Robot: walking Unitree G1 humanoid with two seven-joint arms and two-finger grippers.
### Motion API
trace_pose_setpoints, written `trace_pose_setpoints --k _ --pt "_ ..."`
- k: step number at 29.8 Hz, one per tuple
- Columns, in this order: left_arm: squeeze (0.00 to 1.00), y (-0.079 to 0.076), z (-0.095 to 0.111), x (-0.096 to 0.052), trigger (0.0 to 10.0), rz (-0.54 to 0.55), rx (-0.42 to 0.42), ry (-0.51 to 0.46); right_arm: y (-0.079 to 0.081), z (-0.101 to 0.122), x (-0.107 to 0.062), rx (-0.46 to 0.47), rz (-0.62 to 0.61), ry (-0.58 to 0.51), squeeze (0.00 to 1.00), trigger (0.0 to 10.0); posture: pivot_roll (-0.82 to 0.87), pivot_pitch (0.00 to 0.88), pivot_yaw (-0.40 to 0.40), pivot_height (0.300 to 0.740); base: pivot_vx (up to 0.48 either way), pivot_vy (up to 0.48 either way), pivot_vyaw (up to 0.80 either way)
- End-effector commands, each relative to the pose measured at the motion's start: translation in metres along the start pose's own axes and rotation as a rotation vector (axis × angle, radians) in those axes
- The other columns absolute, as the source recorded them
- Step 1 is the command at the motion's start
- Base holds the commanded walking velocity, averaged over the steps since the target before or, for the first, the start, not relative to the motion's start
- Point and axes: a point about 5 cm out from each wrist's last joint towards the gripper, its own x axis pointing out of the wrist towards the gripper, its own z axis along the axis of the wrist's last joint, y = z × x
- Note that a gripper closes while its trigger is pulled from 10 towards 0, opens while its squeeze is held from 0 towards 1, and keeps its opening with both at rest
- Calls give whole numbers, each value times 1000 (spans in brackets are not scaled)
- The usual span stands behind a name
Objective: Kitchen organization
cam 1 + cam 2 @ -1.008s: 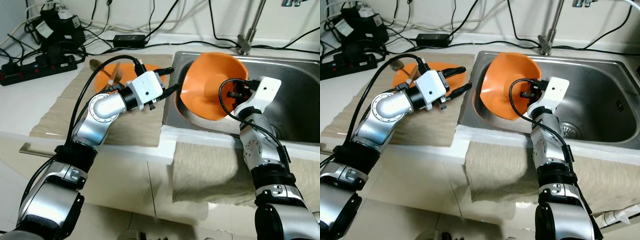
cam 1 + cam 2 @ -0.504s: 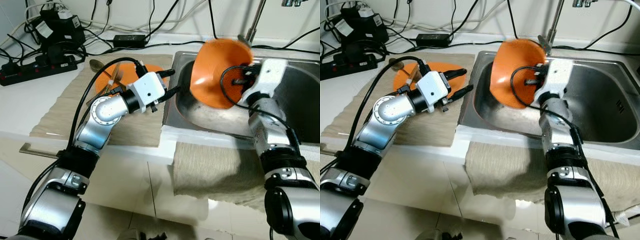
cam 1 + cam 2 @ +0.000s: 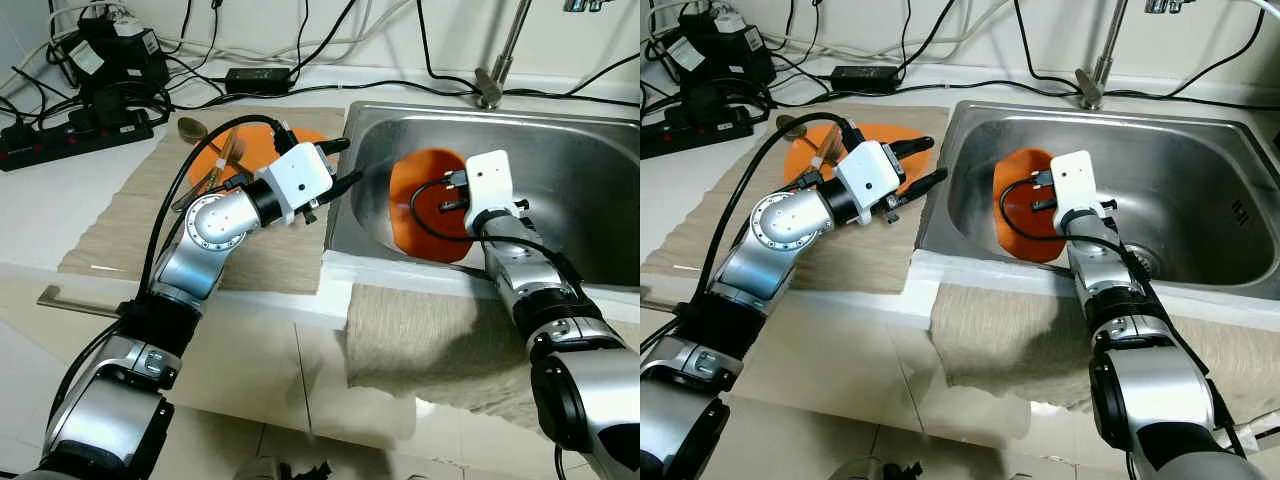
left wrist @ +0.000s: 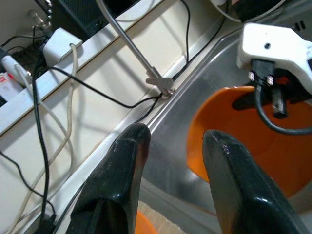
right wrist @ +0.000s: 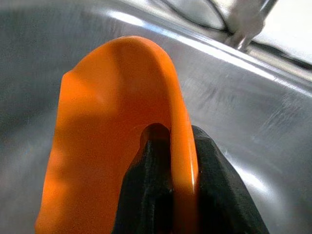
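Orange bowl [image 5: 122, 122] rim pinched in right claw [image 5: 170, 195].

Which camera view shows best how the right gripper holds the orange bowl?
The right wrist view: its fingers pinch the orange bowl's rim. In the eye views the right gripper hides the grip; the left wrist view shows it from behind.

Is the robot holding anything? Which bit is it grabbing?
Yes. The right gripper pinches the orange bowl by its rim, one finger on each side, inside the sink. The left gripper is open and holds nothing.
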Motion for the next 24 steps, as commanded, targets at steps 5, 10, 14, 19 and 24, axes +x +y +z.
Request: trace_pose_setpoints --k 5,10,14,19,24 --pt "0 4 0 -3 10000 17 18 11 -2 2 3 -150 -11 46 0 0 32 0 37 740 0 0 0" --pt "0 4 0 -3 10000 17 22 15 -3 0 3 -145 -29 65 27 118 32 0 36 740 0 0 0" --pt "0 4 0 -3 10000 18 23 16 -3 -2 3 -150 -38 79 1000 10000 32 0 36 740 0 0 0" --pt "0 3 -1 -3 10000 19 23 19 5 -3 3 -135 -7 82 1000 10000 31 0 35 740 0 0 0" --pt "0 3 -1 -2 10000 20 23 21 19 -10 1 -83 32 112 1000 10000 35 0 33 740 0 0 0"
